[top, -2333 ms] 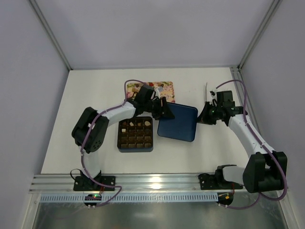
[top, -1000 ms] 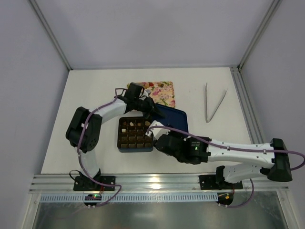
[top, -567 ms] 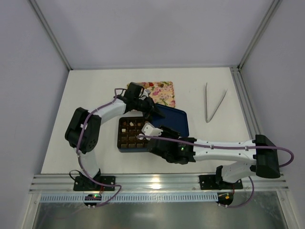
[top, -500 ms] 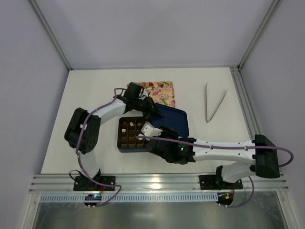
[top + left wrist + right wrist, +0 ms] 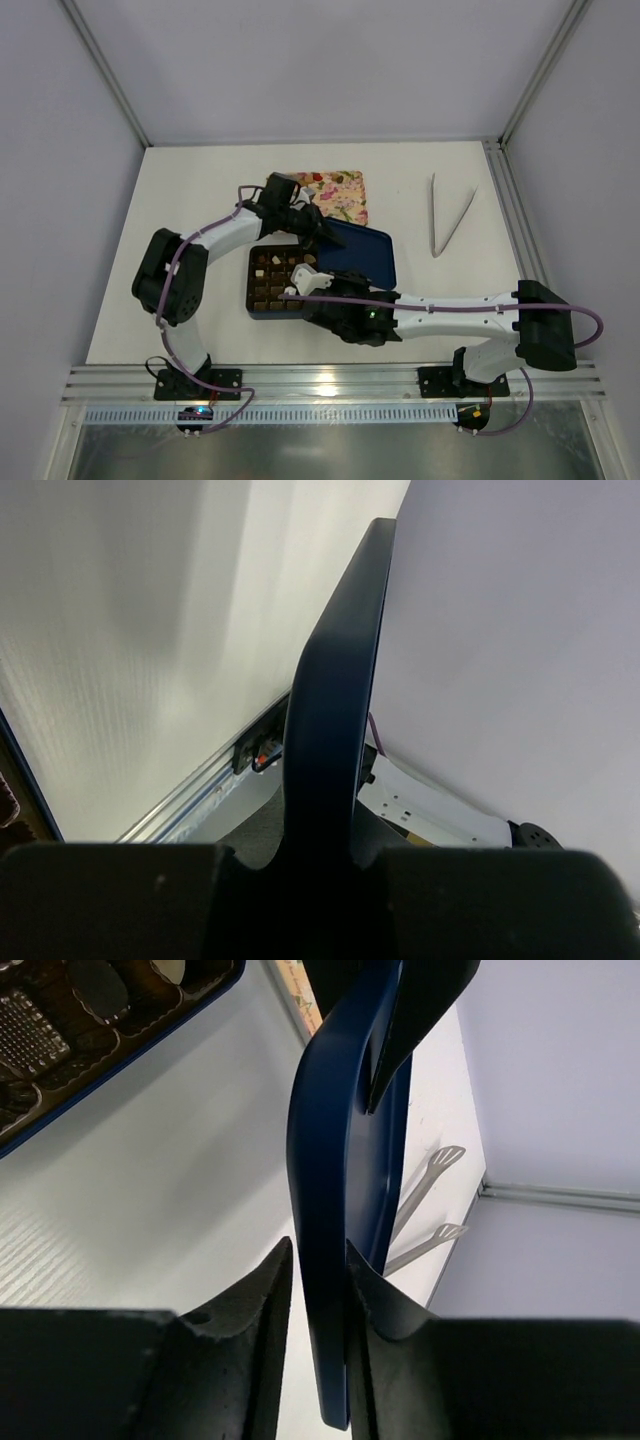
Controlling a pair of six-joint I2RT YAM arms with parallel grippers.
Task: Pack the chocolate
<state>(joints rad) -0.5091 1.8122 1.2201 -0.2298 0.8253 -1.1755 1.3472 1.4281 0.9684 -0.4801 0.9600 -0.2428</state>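
Two claws share one navy-blue lid (image 5: 368,255). The left claw (image 5: 318,232) is closed on the lid's rim at the lid's 10 o'clock corner; its wrist view shows the dark edge rising straight out from between its fingers (image 5: 150,880). The right claw (image 5: 318,1260) straddles the opposite rim at about 8 o'clock, its two fingers (image 5: 265,1290) set close against both faces of the lid, but it does not grip the lid yet.

At 9 o'clock from the lid, just beside it, sits the dark brown box (image 5: 250,295) with its grid of cells. The chocolates (image 5: 261,271) lie in those cells: mostly brown and dark pieces, with a few cream-white ones toward the box's 12 o'clock edge. The right wrist view catches a corner of the box (image 5: 150,1050) with dark bonbons in their cups. At 12 o'clock from the lid lies a floral-patterned tray (image 5: 342,188), partly hidden by the left arm. Metal tongs (image 5: 445,215) rest on the white table (image 5: 190,200) at 3 o'clock, well apart.

A little over two seconds ago the right claw was out by the tongs. Since then its arm has swung across the near side of the table to the lid, and in the last second its fingers have narrowed. The left claw has kept its pinch for about two seconds.
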